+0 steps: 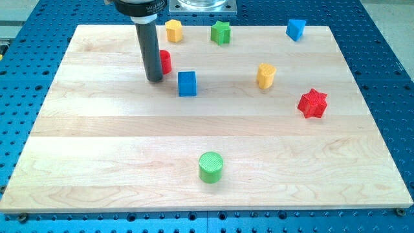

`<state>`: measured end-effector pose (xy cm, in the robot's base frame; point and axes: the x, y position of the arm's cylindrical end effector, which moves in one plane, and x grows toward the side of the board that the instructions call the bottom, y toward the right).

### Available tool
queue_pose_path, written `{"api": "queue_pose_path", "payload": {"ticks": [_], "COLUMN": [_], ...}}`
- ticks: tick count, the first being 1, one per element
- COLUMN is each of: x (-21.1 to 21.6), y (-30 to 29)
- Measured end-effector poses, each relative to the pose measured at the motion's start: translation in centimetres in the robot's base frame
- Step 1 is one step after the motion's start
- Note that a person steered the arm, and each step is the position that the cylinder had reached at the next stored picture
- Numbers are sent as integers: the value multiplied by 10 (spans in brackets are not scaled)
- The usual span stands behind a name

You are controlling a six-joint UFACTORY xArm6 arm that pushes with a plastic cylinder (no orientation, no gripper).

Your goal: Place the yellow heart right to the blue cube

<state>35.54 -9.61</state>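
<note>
1. The small yellow heart-shaped plastic block (pixel 266 75) is seen on the pale wooden board (pixel 129 168), in the upper half, right of centre; which way its point faces and where its long axis runs cannot be told at this size
2. The blue plastic cube (pixel 187 83) is found well to the view's left of the yellow heart, at nearly the same height on the board, with bare wood between them
3. No jaws are fitted: the arm ends in a straight dark rod, and nothing is held by it
4. My tip (pixel 154 80) is set on the board just to the view's left of the blue cube, apart from it, and well apart from the yellow heart
5. A red block (pixel 165 61), its shape partly hidden, is seen just behind the rod on its right side; whether it is touched cannot be told
6. Elsewhere are seen a second yellow block (pixel 173 30), a green star (pixel 220 32) and a second blue block (pixel 295 29) along the view's top, a red star (pixel 313 103) at the right, and a green cylinder (pixel 210 167) near the bottom
</note>
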Motion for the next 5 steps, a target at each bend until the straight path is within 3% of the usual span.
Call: {"api": "queue_pose_path", "payload": {"ticks": [2, 4, 5], "x": [-13, -31, 5], "y": [46, 240, 245]}}
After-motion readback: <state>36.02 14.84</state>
